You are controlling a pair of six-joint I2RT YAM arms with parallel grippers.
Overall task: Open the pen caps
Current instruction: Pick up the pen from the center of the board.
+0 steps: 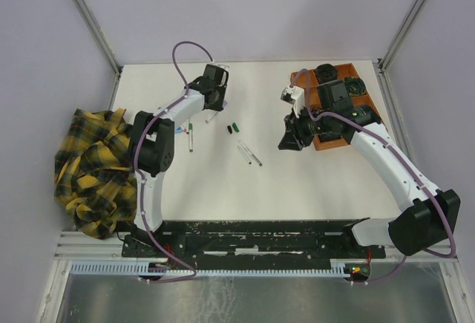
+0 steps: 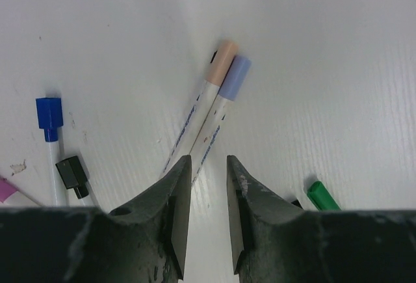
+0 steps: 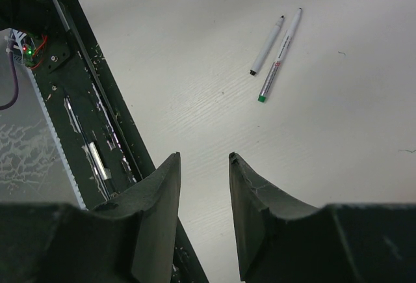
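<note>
Two grippers, both parted and empty: my left gripper (image 2: pixel 208 164) sits bottom centre, peach cap (image 2: pixel 225 55) and lilac cap (image 2: pixel 237 75) on their pens (image 2: pixel 195 130) just above it (blue cap (image 2: pixel 49 112) at left); my right gripper (image 3: pixel 203 159) hovers over white worktop (image 3: pixel 325 153).

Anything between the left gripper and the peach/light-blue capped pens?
Nothing visible. The left gripper, open, points straight along the two pens; their barrels reach its jaws, with the peach cap and light-blue cap at the far ends. The blue cap, black cap and green cap lie off to the sides.
</note>
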